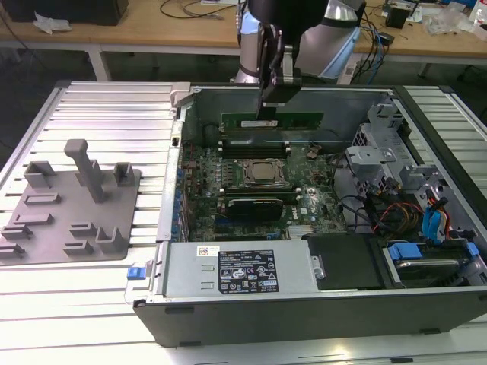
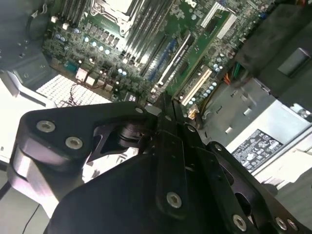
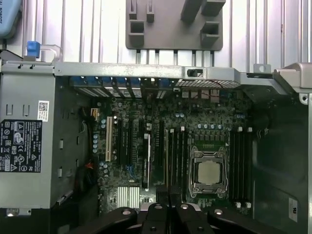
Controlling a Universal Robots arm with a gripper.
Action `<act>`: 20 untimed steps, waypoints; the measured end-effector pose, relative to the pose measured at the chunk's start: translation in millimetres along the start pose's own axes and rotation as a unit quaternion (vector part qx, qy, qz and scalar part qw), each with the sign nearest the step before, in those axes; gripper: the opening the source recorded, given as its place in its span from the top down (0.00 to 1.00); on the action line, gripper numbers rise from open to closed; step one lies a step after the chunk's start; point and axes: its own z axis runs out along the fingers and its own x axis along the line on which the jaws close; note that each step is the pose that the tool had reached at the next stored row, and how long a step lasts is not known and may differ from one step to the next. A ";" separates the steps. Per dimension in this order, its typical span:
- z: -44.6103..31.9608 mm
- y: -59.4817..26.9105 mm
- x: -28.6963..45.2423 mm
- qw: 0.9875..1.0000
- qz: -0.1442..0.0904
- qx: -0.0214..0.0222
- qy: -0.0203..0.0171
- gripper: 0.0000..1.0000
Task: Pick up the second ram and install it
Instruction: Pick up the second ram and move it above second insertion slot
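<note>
The arm [image 1: 335, 38] reaches in from the far side of the scene, its smooth grey-and-black wrist turned so that the gripper [image 1: 267, 111] points straight down over the far part of the open computer case [image 1: 304, 308]; the black fingers are pinched together on the top edge of the second ram [image 1: 297, 120], near its middle; the stick hangs level, its long side running across the exterior view, just above the far memory slots [image 1: 259, 143]; whether its lower edge touches a slot I cannot tell.

The ram is a thin, flat, green board with a small pale label; below it lies the dark green motherboard [image 1: 205, 171], crowded with small parts and long narrow sockets; at its centre sits the square silver processor [image 1: 264, 172] in a metal frame; along the near wall lies the power supply [image 1: 190, 266], a plain sheet-metal box with a black-and-white label; at the exterior view's right are blue plastic tabs and red and black cables [image 1: 396, 213].

To the exterior view's left, well apart from the gripper, the matte grey tray [image 1: 46, 228] with blocky raised posts and pockets rests on the ribbed metal table [image 1: 114, 114]; in both wrist views the gripper's black linkage bars [image 2: 170, 161] carry round silver screw heads.
</note>
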 end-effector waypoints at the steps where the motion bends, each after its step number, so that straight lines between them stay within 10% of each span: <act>1: 1.3 -0.1 -1.6 1.000 0.000 0.000 0.000 0.91; 20: 40.1 -2.5 -26.6 1.000 0.000 0.000 0.000 0.91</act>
